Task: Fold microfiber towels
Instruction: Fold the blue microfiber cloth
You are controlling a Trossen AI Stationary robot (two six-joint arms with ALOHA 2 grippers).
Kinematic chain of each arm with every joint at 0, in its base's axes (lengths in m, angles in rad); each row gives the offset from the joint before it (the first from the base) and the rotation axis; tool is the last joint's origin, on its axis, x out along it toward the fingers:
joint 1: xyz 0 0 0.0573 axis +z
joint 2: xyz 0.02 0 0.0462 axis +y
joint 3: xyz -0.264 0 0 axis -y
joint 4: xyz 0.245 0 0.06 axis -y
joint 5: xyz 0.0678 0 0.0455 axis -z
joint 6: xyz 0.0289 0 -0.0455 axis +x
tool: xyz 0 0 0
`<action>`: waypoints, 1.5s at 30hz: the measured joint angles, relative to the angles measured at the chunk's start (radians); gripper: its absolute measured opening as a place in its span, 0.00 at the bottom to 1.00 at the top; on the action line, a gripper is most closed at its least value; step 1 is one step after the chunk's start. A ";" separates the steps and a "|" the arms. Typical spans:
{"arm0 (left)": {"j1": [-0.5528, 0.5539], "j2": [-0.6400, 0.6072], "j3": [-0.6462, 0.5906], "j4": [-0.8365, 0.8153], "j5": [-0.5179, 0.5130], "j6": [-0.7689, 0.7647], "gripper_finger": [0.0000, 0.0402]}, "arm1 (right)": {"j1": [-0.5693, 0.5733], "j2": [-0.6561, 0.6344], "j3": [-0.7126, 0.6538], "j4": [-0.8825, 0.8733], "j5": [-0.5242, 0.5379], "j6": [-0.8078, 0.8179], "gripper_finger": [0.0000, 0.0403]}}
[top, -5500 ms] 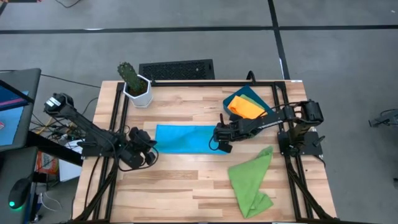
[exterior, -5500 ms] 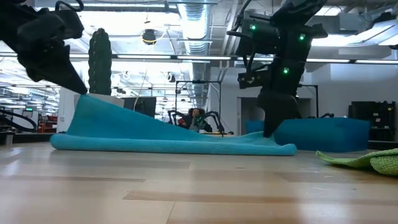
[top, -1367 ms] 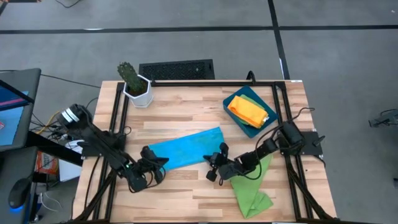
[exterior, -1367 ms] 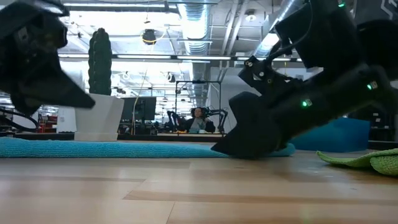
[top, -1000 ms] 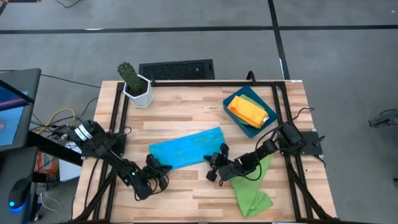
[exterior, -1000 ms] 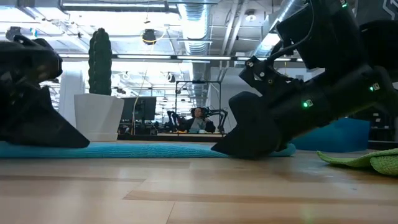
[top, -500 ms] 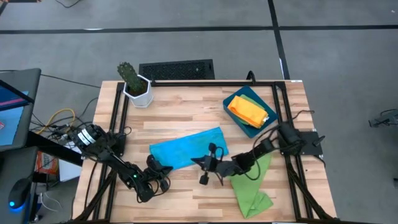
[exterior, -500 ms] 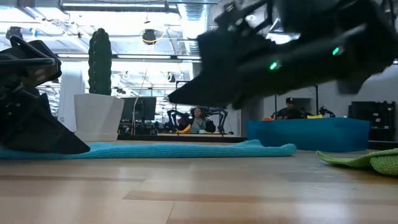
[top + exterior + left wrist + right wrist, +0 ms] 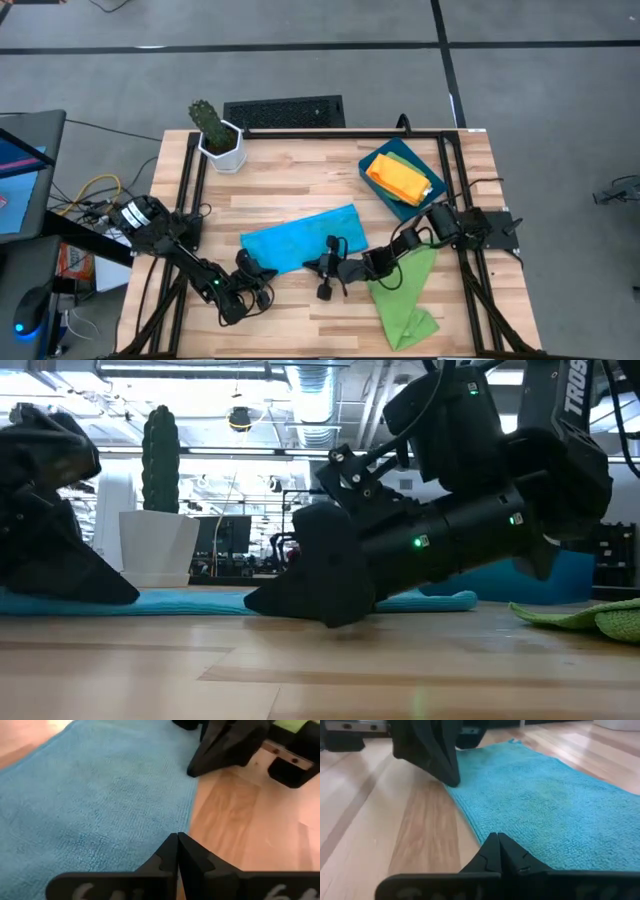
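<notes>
A bright blue microfiber towel (image 9: 300, 240) lies flat as a slanting strip at mid-table. My left gripper (image 9: 262, 271) is shut, its tips (image 9: 177, 837) down at the towel's near edge by the left end. My right gripper (image 9: 310, 266) is shut too, its tips (image 9: 497, 836) at the same near edge around the middle. In the low view, the left gripper (image 9: 110, 595) and right gripper (image 9: 255, 605) both reach table height. A lime green towel (image 9: 405, 290) lies crumpled at the near right, partly under the right arm. An orange towel (image 9: 398, 178) lies in the tray. My left gripper touches the blue towel's near long edge (image 9: 186, 822) with its shut fingertips, slanting down from the table's near left. The towel lies flat; whether any cloth is caught between the tips I cannot tell. My right gripper touches the towel's near long edge (image 9: 476, 834) with its shut fingertips, coming in low from the table's right. The towel lies flat on the wood there. I cannot tell whether cloth is caught between the tips.
A dark-blue tray (image 9: 400, 210) stands at the far right. A cactus in a white pot (image 9: 215, 135) stands at the far left, with a black grille (image 9: 283, 110) behind the far edge. Bare wood stretches along the near edge.
My right gripper has risen off the towel's right end, gone toward the table's left along the near edge and come down again near the middle, now shut. The blue towel has come down flat and now lies slanting.
</notes>
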 joint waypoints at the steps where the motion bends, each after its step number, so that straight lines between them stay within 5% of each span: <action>1: 0.000 -0.018 0.000 -0.013 0.001 0.011 0.00 | 0.000 0.000 0.000 0.003 0.002 0.001 0.02; 6: 0.001 -0.131 0.000 -0.048 -0.035 0.063 0.00 | 0.000 0.000 -0.001 0.009 0.003 0.002 0.04; 14: 0.022 -0.192 0.000 0.129 -0.246 0.287 0.00 | -0.005 0.000 -0.002 0.051 0.008 -0.004 0.04; 22: 0.110 -0.032 0.001 0.308 -0.210 0.325 0.00 | -0.004 -0.012 -0.003 0.084 0.018 -0.050 0.05; 30: 0.143 0.075 0.069 0.338 -0.190 0.362 0.00 | 0.021 -0.184 -0.002 0.008 0.028 -0.193 0.05; 35: 0.175 0.105 0.118 0.338 -0.088 0.415 0.00 | 0.043 -0.300 -0.002 -0.137 0.139 -0.237 0.06; 41: 0.184 0.105 0.176 0.340 -0.026 0.561 0.00 | 0.077 -0.372 -0.076 -0.196 0.127 -0.220 0.03; 45: 0.204 0.105 0.182 0.339 -0.026 0.587 0.00 | 0.076 -0.371 -0.213 -0.110 0.129 -0.058 0.03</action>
